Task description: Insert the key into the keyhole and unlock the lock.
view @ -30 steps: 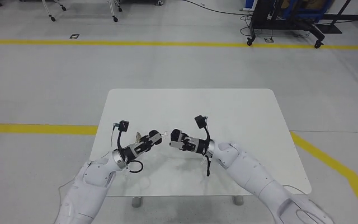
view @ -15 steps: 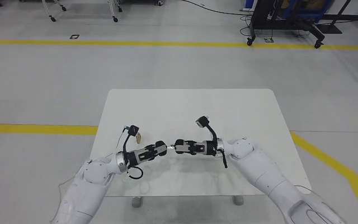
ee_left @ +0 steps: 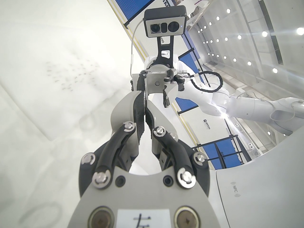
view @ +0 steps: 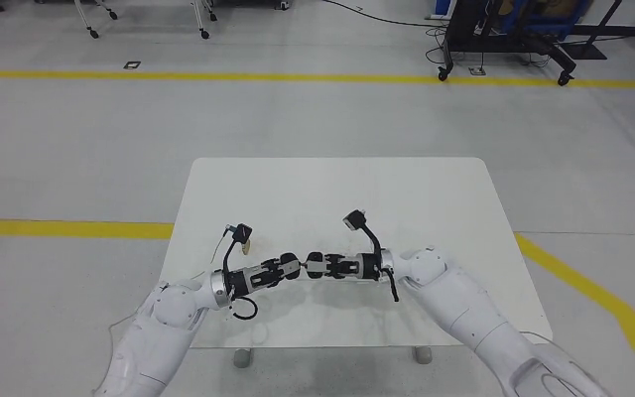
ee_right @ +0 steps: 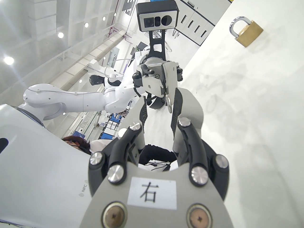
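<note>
The desk is plain white, with faint grey scuffs beside the right hand. The lock, beyond that hand, has a brass-yellow body and a shiny silver shackle. The key held in the left hand is silvery. Both hands are pale grey with black pads and a white label bearing a black character. The floor is light grey, crossed by yellow lines.
</note>
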Robot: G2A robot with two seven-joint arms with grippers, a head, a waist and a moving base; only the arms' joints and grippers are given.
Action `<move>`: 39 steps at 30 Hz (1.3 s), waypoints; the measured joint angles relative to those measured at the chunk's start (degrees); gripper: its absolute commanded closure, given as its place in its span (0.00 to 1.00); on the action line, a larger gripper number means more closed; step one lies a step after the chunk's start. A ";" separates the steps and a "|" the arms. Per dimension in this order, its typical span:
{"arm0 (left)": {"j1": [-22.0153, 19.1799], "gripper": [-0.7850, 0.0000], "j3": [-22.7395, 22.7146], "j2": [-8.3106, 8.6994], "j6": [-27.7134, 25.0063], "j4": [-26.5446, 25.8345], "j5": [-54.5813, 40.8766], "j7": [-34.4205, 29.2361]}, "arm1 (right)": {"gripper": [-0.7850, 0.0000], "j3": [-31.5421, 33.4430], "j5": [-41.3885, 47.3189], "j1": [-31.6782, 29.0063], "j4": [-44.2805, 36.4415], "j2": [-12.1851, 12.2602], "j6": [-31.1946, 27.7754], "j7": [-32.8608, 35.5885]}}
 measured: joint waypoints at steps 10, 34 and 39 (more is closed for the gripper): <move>-0.02 1.00 0.04 0.45 -0.47 -0.10 1.35 0.75 | 1.00 0.10 -1.90 -0.38 -0.19 -0.02 1.04 -0.37; 6.54 0.00 -11.74 2.54 9.88 -16.82 48.65 21.35 | 1.00 15.86 -7.41 -10.47 -10.45 5.38 -3.14 -7.50; 1.66 0.00 -6.86 1.96 15.35 -10.57 54.75 17.66 | 1.00 16.63 -7.62 -10.99 -11.18 5.55 -3.11 -8.29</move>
